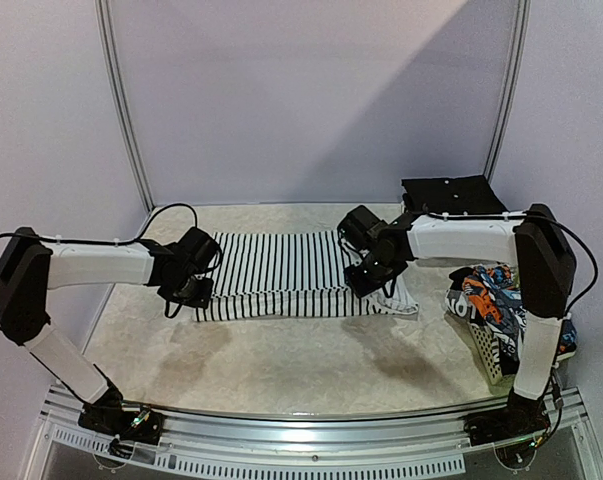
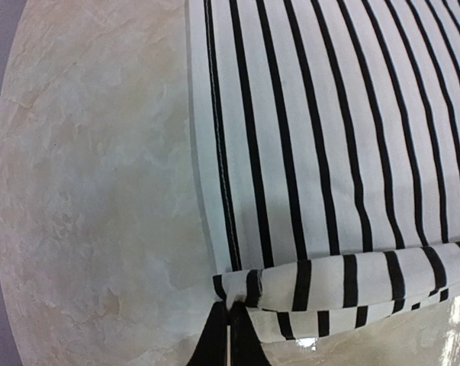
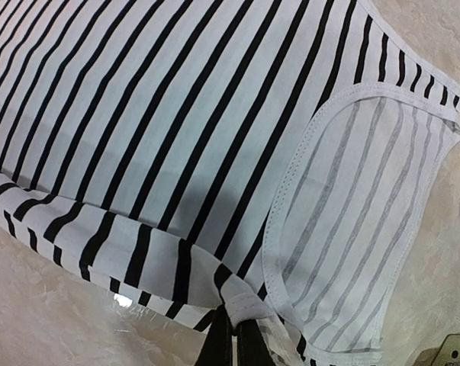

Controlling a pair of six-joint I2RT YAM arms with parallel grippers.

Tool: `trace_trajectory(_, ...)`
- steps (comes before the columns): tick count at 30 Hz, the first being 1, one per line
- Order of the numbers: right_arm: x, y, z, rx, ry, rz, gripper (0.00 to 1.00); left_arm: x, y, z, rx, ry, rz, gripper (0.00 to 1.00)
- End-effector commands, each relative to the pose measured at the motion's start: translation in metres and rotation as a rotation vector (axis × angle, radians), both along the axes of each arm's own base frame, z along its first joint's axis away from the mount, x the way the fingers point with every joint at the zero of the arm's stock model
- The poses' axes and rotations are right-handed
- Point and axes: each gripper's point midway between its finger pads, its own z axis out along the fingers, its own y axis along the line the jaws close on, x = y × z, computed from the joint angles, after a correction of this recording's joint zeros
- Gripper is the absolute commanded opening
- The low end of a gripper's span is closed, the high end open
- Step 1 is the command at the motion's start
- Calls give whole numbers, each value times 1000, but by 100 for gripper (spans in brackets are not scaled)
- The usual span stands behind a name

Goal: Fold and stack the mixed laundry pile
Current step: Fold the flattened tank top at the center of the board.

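Striped garment (image 1: pixel 281 272): one on show, white with thin black stripes, spread flat in the middle of the worktop (image 1: pixel 281 365), right between the two arms.
Printed garments (image 1: pixel 486 290): several, a busy mix of orange, blue, white and black, heaped in the single white lattice basket (image 1: pixel 493 352) at the right edge.
Dark piece (image 1: pixel 451 193): one, black and flat, up in the far right corner, well apart from the stripes.
Long axis: the striped garment runs left to right across the worktop, and its stripes run near to far.
Ends: a curved, stitched opening at the right end shows the paler inside; the left end is a straight hemmed edge.
Near edge: turned up in a narrow band along the front.
Left gripper (image 2: pixel 230 339): jaws pinched together on the near-left corner of that band.
Right gripper (image 3: pixel 233 347): jaws clamped on the near-right corner, just beside the opening.
Open room: bare worktop on the near side between cloth and arm bases, and a bare strip to the left. The far edge lies close to the back wall. The basket sits near the right end but apart.
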Motion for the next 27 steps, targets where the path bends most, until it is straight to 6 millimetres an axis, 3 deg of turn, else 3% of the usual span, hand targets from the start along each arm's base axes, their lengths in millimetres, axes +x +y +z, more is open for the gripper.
trace_trajectory(1,17,-9,1,-47,-13,-14,0,15,6,4,18,-12,12,0)
trace_trajectory(15,37,-8,-21,-86,41,3,0,50,8,-10,73,27,-2,0)
trace_trajectory(19,41,-8,-27,-85,48,-2,0,63,7,-3,108,2,-17,0)
trace_trajectory(24,45,-7,-34,-81,60,0,0,79,11,20,154,-68,-12,0)
trace_trajectory(27,46,-6,-38,-80,64,1,0,84,10,16,184,-37,-22,0)
